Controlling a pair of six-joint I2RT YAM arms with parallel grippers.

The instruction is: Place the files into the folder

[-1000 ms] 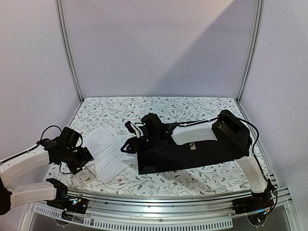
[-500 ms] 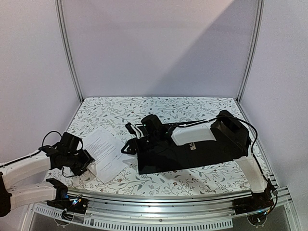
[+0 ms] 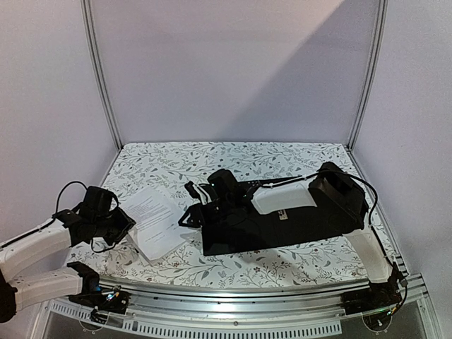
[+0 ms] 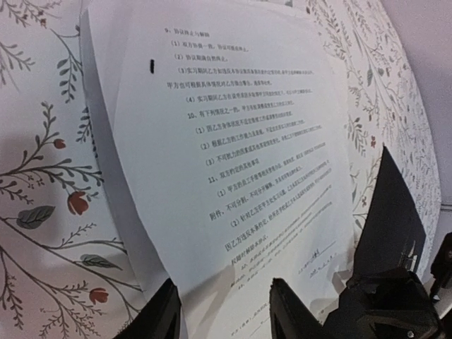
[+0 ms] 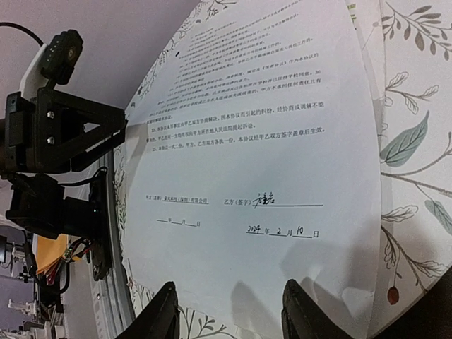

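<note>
The files (image 3: pixel 155 220) are white printed sheets lying loosely stacked on the floral cloth at the left, and they fill the left wrist view (image 4: pixel 226 141) and the right wrist view (image 5: pixel 268 141). My left gripper (image 3: pixel 124 224) is at their left edge. Its jaws (image 4: pixel 222 300) stand apart with the sheets' edge between them. The folder (image 3: pixel 240 239) lies open at the centre, black inside up, partly under my right arm. My right gripper (image 3: pixel 189 215) reaches past the folder's left end over the files' right edge, open (image 5: pixel 229 304).
The floral tablecloth (image 3: pixel 212 159) covers the table. Pale walls and metal posts (image 3: pixel 99 78) close in the back and sides. A curved metal rail (image 3: pixel 233 304) runs along the near edge. The left arm's black gripper body (image 5: pixel 49 141) shows in the right wrist view.
My left gripper has slid away from the near edge along the files' left side, and its jaws have narrowed. The right arm and folder have stayed put.
</note>
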